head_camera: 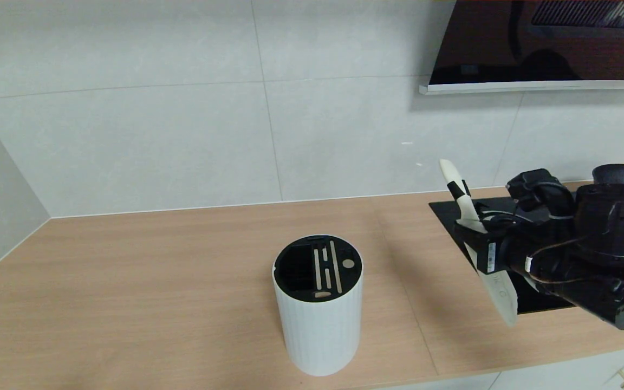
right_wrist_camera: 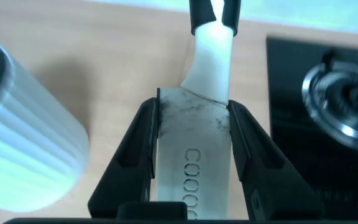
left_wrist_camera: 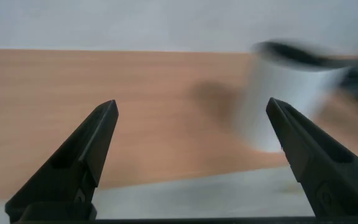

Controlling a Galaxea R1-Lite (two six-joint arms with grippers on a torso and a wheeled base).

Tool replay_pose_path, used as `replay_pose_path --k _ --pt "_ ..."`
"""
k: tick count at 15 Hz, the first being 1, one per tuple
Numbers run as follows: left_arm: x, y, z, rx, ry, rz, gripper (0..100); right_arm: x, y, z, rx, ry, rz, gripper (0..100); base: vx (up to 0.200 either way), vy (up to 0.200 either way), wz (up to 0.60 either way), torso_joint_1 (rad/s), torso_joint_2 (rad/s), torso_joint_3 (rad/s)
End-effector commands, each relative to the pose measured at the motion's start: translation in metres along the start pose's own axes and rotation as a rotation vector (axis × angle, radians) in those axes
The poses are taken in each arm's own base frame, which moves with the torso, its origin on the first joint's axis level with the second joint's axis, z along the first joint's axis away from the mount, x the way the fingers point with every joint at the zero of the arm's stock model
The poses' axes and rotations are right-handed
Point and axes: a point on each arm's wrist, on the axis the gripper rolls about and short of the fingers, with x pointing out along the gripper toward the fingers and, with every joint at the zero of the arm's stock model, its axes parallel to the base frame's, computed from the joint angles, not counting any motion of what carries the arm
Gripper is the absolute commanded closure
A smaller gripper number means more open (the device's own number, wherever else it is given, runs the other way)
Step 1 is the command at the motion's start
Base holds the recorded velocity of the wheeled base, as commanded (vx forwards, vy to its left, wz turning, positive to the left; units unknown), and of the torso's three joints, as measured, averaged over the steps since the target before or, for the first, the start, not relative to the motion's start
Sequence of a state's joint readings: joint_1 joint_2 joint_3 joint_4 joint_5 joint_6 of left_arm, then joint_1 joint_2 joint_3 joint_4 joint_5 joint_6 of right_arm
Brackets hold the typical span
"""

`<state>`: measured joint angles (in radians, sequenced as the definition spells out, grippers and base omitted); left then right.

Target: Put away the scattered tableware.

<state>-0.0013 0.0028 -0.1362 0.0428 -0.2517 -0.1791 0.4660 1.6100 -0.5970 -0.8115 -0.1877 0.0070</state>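
While our right gripper (right_wrist_camera: 193, 118) is clamped on the knife (head_camera: 501, 295), tip slanting down, the slotted holder (head_camera: 318, 319) stands to its left, and our left gripper (left_wrist_camera: 192, 106) has its fingers (left_wrist_camera: 79, 155) apart.

Ribbed matt holder (head_camera: 320, 330), wood-grain counter (head_camera: 128, 292), glossy hob (head_camera: 447, 210)

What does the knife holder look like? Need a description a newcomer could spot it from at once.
Start at the wooden countertop. Near its front edge, to the left of the black cooktop, a white ribbed cylinder stands upright on its own. Its black top, cut with narrow slots and one round opening, sets it apart from the white knife clamped in the right gripper.
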Motion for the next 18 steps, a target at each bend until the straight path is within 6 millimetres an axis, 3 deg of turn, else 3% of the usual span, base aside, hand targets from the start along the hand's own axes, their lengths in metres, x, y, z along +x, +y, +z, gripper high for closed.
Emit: replay_pose_path --k 1,2,3,4,7,9,11,14,18 --pt "0.001 -0.008 0.034 -0.016 0.058 -0.141 0 0.010 0.004 0.031 -0.005 -0.084 0.011 100 0.000 0.000 0.00 0.000 0.00 0.000" --pt "0.005 -0.008 0.042 -0.022 0.079 -0.159 0 0.012 0.007 0.036 -0.009 -0.092 0.019 100 0.000 0.000 0.00 0.000 0.00 0.000" --pt "0.030 -0.009 0.080 -0.045 0.156 -0.204 0 0.022 0.020 0.057 -0.013 -0.120 0.052 100 0.000 0.000 0.00 0.000 0.00 0.000" --pt "0.049 -0.010 0.102 -0.053 0.189 -0.217 0 0.025 0.030 0.065 -0.015 -0.130 0.079 100 0.000 0.000 0.00 0.000 0.00 0.000" --pt "0.136 -0.009 0.146 -0.069 0.282 -0.264 0 0.022 0.055 0.071 -0.019 -0.151 0.157 100 0.000 0.000 0.00 0.000 0.00 0.000" --pt "0.194 -0.007 0.146 -0.078 0.311 -0.275 0 0.014 0.073 0.062 -0.033 -0.131 0.210 100 0.000 0.000 0.00 0.000 0.00 0.000" --pt "0.227 -0.011 0.132 -0.108 0.331 -0.314 0 0.002 0.091 0.060 -0.042 -0.130 0.269 100 0.000 0.000 0.00 0.000 0.00 0.000" --pt "0.257 -0.041 0.105 -0.271 0.389 -0.446 0 -0.023 0.117 0.059 -0.049 -0.139 0.376 100 0.000 0.000 0.00 0.000 0.00 0.000" --pt "0.271 -0.070 0.094 -0.529 0.411 -0.538 0 -0.038 0.154 0.045 -0.055 -0.106 0.465 100 0.000 0.000 0.00 0.000 0.00 0.000"
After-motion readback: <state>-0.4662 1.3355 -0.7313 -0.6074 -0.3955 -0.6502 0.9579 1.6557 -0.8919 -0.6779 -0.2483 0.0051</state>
